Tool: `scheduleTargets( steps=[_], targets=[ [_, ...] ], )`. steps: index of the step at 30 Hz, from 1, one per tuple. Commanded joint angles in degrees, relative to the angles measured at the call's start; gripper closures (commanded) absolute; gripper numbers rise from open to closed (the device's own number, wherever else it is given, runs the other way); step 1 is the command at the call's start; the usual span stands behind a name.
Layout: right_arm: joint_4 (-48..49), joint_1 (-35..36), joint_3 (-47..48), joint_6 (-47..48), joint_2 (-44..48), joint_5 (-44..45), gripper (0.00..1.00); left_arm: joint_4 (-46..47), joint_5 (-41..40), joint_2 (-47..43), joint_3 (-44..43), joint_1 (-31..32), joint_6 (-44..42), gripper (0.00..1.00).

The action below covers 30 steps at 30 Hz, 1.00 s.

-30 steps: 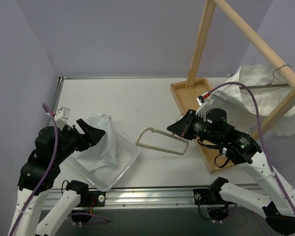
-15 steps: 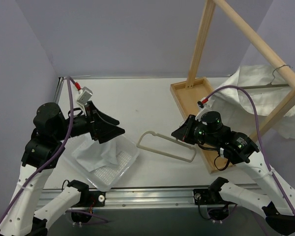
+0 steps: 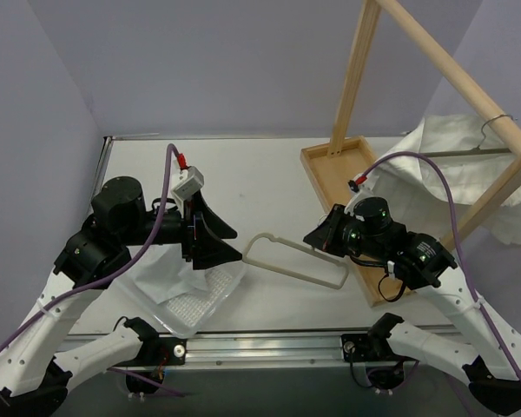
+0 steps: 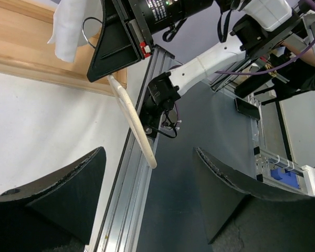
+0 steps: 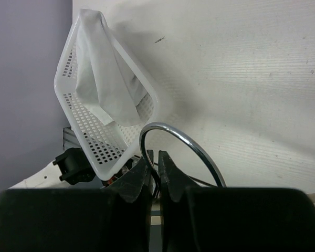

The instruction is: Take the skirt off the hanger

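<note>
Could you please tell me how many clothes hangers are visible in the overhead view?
2. A cream plastic hanger, bare, held by the right pincer over the table; a thin grey wire hanger hooked on the wooden rack, carrying white fabric. Others may hide beneath it.

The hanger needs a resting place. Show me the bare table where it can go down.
Widest bare table: the far middle, bordered by the back edge, the left arm and the wooden rack base. A narrower strip runs along the front rail between the basket and that base. The right side is crowded.
</note>
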State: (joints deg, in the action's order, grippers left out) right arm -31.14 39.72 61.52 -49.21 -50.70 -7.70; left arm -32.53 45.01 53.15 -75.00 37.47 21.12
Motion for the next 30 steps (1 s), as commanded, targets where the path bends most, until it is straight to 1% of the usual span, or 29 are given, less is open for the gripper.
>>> scheduleTargets(
  steps=[1,8,18,20,21,22,24,25,26,27,28,29,30],
  targets=[
    [-0.5,-0.3,2.1,-0.3,-0.8,0.7,1.0,-0.2,-3.1,0.6,-2.4,1.7,-2.2,0.25],
    [-0.2,-0.3,2.7,-0.3,-1.3,0.5,1.0,-2.2,-7.2,2.8,-3.2,4.4,-3.2,0.26],
    [0.5,-0.3,2.3,-0.5,-1.4,0.3,1.0,-3.1,-12.1,5.9,-4.1,8.7,-2.9,0.31],
    [0.6,-0.3,2.3,-0.6,-1.3,0.2,1.0,-3.8,-13.0,6.6,-4.6,9.4,-3.5,0.37],
    [0.7,-0.3,2.3,-0.6,-1.5,0.2,1.0,-4.4,-13.5,7.0,-4.8,9.5,-3.7,0.43],
    [0.7,-0.3,2.4,-0.6,-1.5,0.1,1.0,-4.7,-13.8,7.1,-5.2,9.7,-3.8,0.63],
    [0.8,-0.3,2.3,-0.6,-1.5,0.1,1.0,-5.8,-14.7,7.7,-5.3,9.9,-3.7,0.84],
    [1.0,-0.3,2.3,-0.6,-1.4,0.0,1.0,-6.0,-15.2,7.8,-5.3,10.2,-3.8,0.97],
    [1.2,-0.3,2.2,-0.6,-1.5,-0.1,1.0,-6.1,-15.8,7.8,-5.2,10.2,-3.9,0.98],
    [1.3,-0.3,2.2,-0.6,-1.5,-0.2,0.73,-6.2,-16.9,7.4,-5.1,10.5,-3.8,0.98],
    [1.3,-0.3,2.1,-0.5,-1.4,-0.7,0.55,-6.1,-18.5,7.2,-4.9,10.7,-3.7,0.98],
    [1.7,-0.3,2.0,-0.4,-1.3,-1.0,0.43,-6.0,-19.1,7.0,-4.6,10.7,-3.7,0.98],
    [1.9,-0.3,1.9,-0.4,-0.8,-1.2,0.29,-5.9,-19.4,6.6,-4.5,10.8,-3.7,0.98]
  ],
)
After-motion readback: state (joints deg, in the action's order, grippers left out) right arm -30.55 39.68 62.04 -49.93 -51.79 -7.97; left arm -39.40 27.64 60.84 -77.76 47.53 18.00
